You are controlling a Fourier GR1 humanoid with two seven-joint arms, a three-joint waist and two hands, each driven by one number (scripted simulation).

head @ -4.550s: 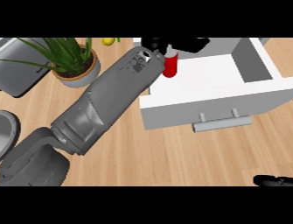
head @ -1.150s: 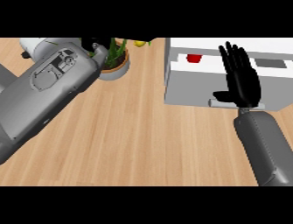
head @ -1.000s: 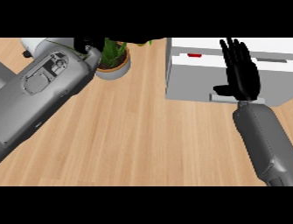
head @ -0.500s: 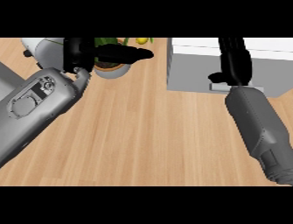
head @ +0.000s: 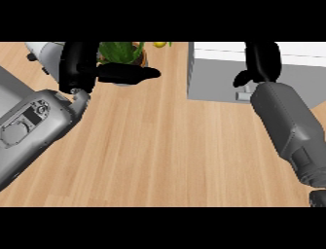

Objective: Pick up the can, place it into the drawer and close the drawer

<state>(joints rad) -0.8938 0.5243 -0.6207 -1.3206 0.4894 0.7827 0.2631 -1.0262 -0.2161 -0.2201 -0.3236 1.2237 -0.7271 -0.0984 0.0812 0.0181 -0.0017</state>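
The right hand [head: 263, 61], fingers straight, presses the drawer [head: 266, 73] front; no can shows, so only closing seems left.

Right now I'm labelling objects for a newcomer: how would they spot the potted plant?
Start at the white drawer unit at the wooden counter's far right, then look left along the far edge. The potted plant sits behind the left hand, the only green, leafy thing there.

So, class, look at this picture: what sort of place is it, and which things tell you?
Probably a kitchen: a wooden counter, a white drawer unit with a handle, and a potted plant near the back.
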